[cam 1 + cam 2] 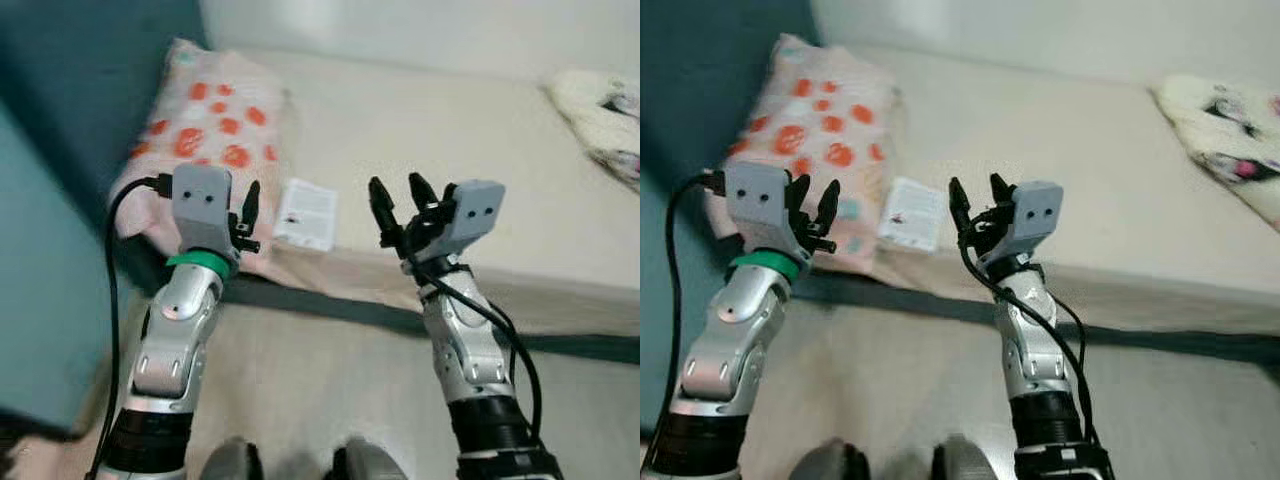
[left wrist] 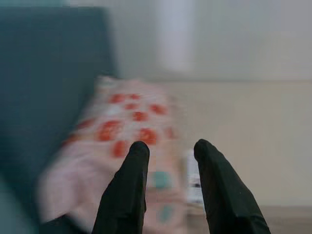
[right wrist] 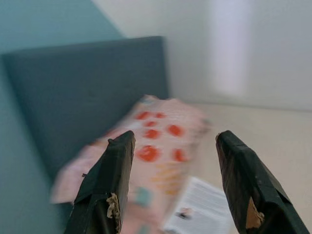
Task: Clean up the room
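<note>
A pink pillow (image 1: pixel 215 120) with orange-red spots lies at the left end of a cream-sheeted bed (image 1: pixel 450 150). Beside it, near the bed's front edge, rests a white printed booklet (image 1: pixel 307 213). Both arms are raised in front of the bed. My left gripper (image 1: pixel 814 198) hovers over the pillow's near corner, its fingers open and empty. My right gripper (image 1: pixel 398 188) is open and empty too, just right of the booklet and above the bed edge. In the blurred right wrist view the booklet (image 3: pixel 204 207) lies between the spread fingers.
A dark teal headboard (image 1: pixel 90 80) stands at the left behind the pillow. A fluffy white blanket (image 1: pixel 600 110) lies at the bed's far right. A dark frame strip (image 1: pixel 330 308) runs under the mattress above pale floor (image 1: pixel 320 380).
</note>
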`<state>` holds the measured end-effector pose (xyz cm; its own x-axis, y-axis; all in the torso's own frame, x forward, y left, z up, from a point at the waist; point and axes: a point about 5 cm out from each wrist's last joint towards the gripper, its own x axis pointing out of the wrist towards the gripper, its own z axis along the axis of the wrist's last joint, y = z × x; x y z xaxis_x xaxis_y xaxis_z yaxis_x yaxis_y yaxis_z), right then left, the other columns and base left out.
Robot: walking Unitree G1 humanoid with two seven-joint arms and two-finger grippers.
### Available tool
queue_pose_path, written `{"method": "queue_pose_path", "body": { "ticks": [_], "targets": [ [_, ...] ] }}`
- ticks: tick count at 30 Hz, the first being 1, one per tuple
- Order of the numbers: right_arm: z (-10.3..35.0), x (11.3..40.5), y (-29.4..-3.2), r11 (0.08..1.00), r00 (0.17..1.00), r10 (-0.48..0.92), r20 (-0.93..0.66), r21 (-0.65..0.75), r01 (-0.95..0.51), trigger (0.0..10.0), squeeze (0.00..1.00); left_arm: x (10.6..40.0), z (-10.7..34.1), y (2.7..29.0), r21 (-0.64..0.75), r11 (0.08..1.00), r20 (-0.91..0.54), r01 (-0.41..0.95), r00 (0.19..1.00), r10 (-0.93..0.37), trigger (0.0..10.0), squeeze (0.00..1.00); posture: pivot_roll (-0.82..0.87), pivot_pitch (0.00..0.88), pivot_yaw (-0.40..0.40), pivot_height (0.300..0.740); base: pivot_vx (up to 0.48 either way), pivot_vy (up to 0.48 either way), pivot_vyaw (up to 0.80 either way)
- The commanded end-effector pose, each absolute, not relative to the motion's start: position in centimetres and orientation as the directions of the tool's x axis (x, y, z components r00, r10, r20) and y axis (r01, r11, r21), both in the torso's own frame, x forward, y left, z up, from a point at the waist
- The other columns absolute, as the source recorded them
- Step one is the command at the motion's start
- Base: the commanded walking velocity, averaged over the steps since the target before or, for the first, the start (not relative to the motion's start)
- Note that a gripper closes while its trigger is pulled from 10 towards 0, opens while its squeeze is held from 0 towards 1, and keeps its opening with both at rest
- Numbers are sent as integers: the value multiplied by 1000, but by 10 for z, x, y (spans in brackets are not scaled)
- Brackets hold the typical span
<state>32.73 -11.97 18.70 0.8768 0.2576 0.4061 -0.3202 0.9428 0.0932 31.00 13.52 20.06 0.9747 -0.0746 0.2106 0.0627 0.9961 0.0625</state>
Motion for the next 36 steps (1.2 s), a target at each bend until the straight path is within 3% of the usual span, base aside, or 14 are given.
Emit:
{"method": "queue_pose_path", "body": {
  "ticks": [1,17,36],
  "targets": [
    [183,327,-124,944,888,247,389,109,-310,10000,0,310,195,130,63,994,187,84,978,-95,10000,0,-30,50,6,692,0,0,0],
    [183,330,-127,948,890,254,378,87,-307,10000,0,310,195,129,64,994,190,86,977,-97,10000,0,-31,33,0,740,0,0,0],
    [153,325,-124,949,920,268,287,87,-303,10000,0,307,175,130,83,992,124,94,987,-104,10000,0,-28,42,-1,740,0,0,0]
  ]
}}
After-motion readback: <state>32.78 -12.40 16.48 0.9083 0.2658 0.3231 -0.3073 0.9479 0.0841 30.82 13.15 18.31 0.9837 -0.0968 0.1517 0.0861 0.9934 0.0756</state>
